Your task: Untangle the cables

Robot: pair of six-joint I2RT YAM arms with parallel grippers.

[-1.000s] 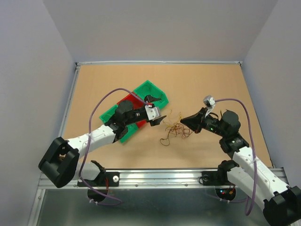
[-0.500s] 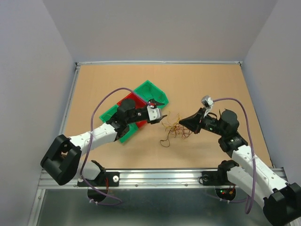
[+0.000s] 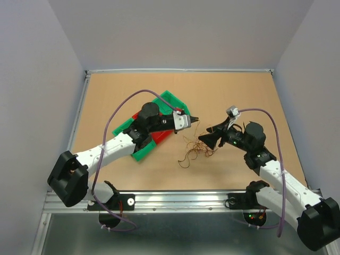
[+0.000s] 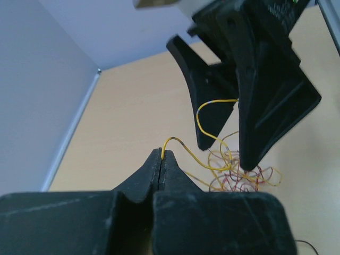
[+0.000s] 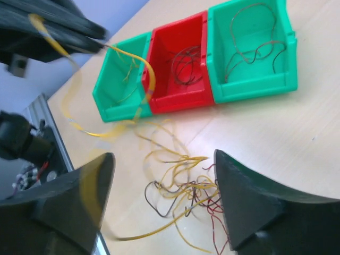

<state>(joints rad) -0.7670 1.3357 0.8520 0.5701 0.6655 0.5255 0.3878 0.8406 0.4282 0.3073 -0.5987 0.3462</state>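
The cables (image 3: 196,149) lie as a loose clump of yellow, red and dark wires on the table between the arms. My left gripper (image 3: 194,119) is shut on one yellow wire (image 4: 198,161), pinched at its tips (image 4: 162,155) and raised above the clump (image 4: 241,178). The wire arcs down into the tangle. My right gripper (image 3: 204,138) hangs open well above the clump (image 5: 183,186), holding nothing. Both gripper tips are close together.
Three joined bins sit left of the clump under the left arm: green (image 5: 255,87), red (image 5: 180,100) and green (image 5: 109,101), each holding a few loose wires. In the top view the row of bins (image 3: 171,100) is partly covered by the arm.
My left gripper has shut on a yellow wire and moved up and right with it. My right gripper has opened and shifted slightly left over the clump.
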